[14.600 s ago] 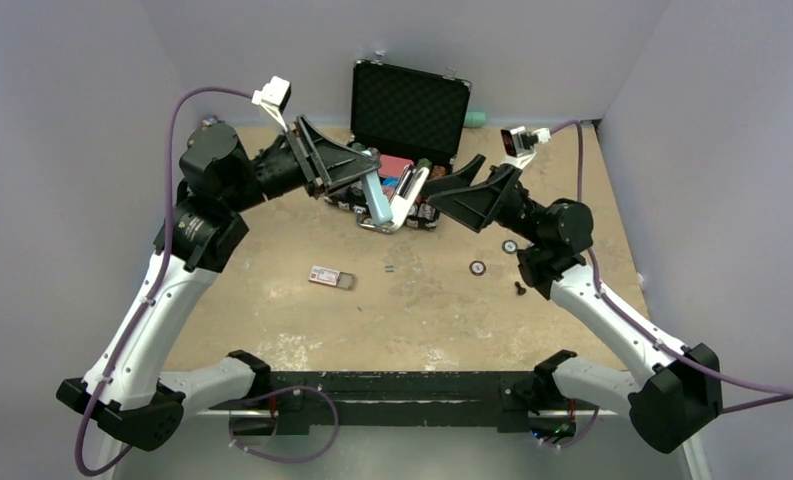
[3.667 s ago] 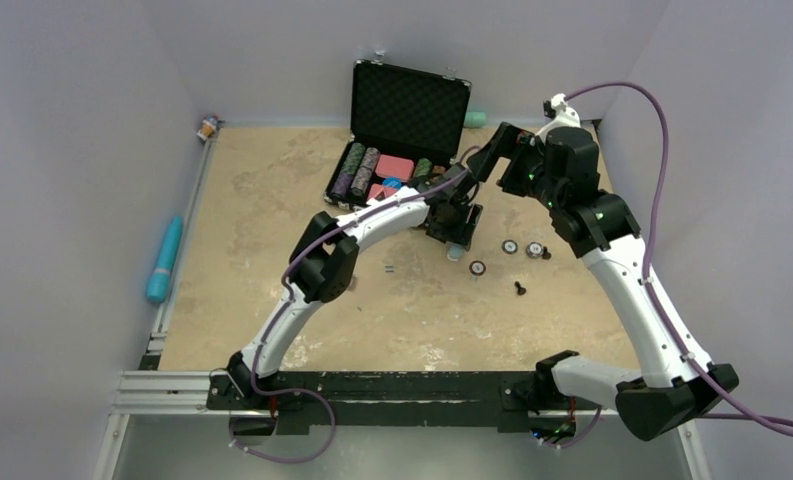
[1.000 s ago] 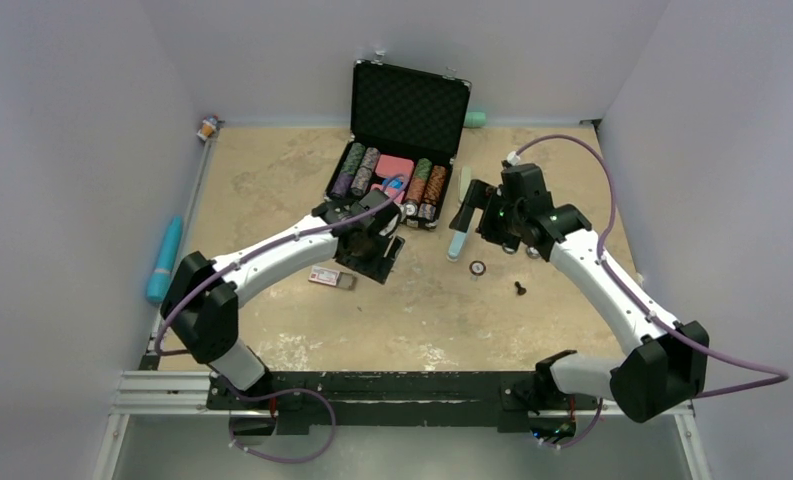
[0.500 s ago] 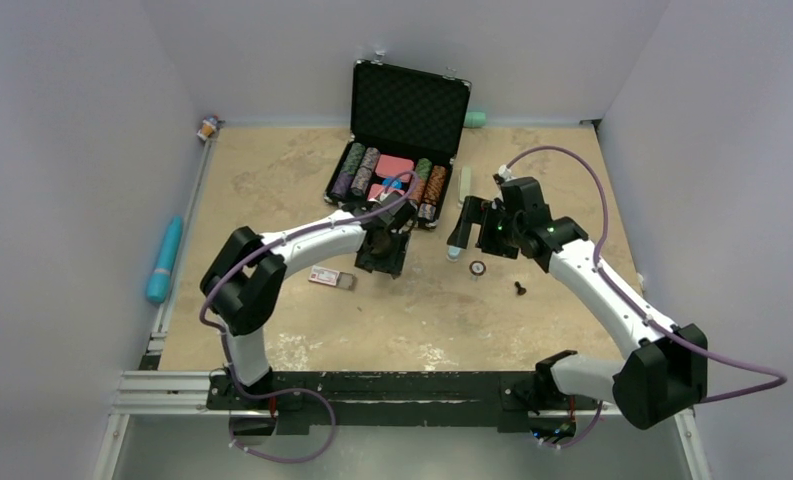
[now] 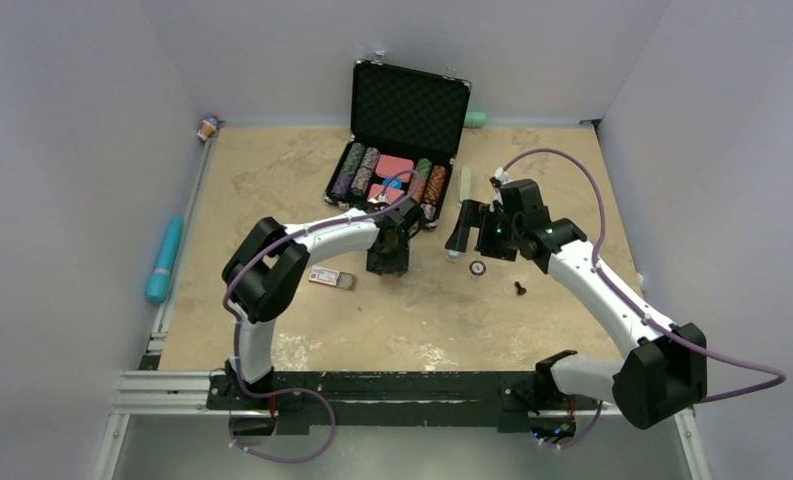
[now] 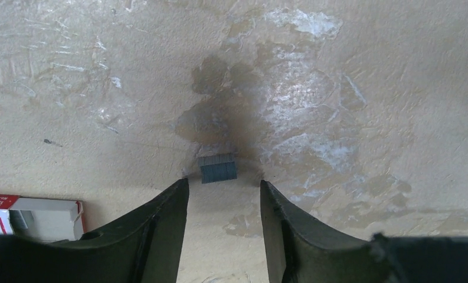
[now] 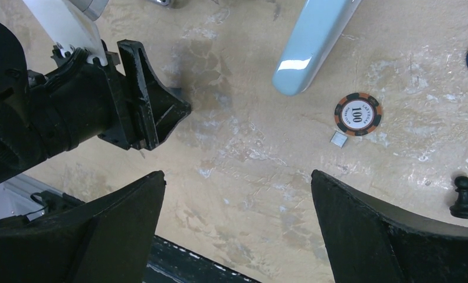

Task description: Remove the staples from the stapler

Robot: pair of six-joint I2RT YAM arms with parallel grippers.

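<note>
A short grey strip of staples (image 6: 218, 168) lies on the table just beyond the fingertips of my left gripper (image 6: 222, 183), which is open, empty and pointing down over it. In the top view the left gripper (image 5: 387, 255) hides the strip. The light-blue stapler (image 7: 314, 41) lies on the table, its tip also showing in the top view (image 5: 454, 252). My right gripper (image 7: 237, 177) is wide open and empty, just short of the stapler's end; in the top view it (image 5: 460, 228) hangs over the stapler. A tiny staple piece (image 7: 338, 139) lies by a poker chip.
An open black poker case (image 5: 402, 110) with chip stacks stands behind. A red-and-white staple box (image 5: 331, 277) lies left of the left gripper. A "100" chip (image 7: 357, 113) and a black pawn (image 7: 465, 198) lie to the right. A blue tube (image 5: 164, 258) lies outside the table's left edge.
The left gripper held the stapler earlier; it now lies on the table. In the last second the left gripper slid right over the staple strip, and the right gripper edged left.
</note>
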